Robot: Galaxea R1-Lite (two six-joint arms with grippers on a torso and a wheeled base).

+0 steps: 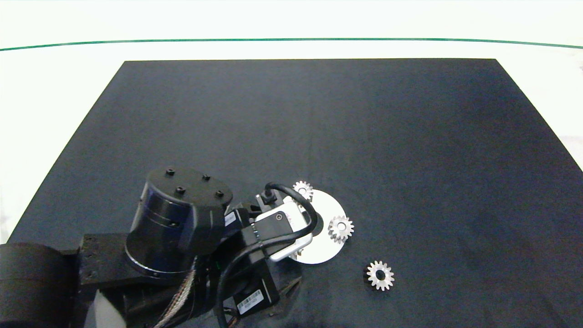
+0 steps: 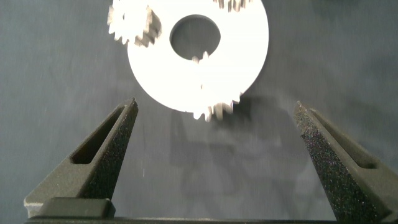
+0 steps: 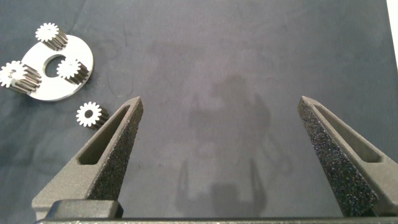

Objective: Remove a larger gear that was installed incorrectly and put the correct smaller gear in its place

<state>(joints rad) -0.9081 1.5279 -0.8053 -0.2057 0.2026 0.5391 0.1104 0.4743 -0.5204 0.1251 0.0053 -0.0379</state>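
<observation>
Silver metal parts lie on a dark mat (image 1: 319, 127) covering the white bench (image 1: 54, 91). A flat round plate (image 1: 329, 246) with a round centre hole carries three gears at its rim. The gear (image 1: 340, 228) on the plate's right edge and the gear (image 1: 303, 189) at its far edge show clearly in the head view. The third gear (image 2: 214, 111) sits on the near edge, mostly hidden under the left arm in the head view; it shows in the left wrist view. Which of the three is the larger gear cannot be told.

The smaller gear (image 1: 380, 275), thick with blunt teeth and a wide centre hole, lies loose on the mat, near the plate to its near right and apart from it.

The left hand (image 2: 214, 124) hovers over the plate's near edge, fingers spread wide and holding nothing, with the third gear between the fingertips.

The right hand (image 3: 219, 118) is out of the head view. It is held above bare mat, well apart from the plate, fingers spread wide and empty.
</observation>
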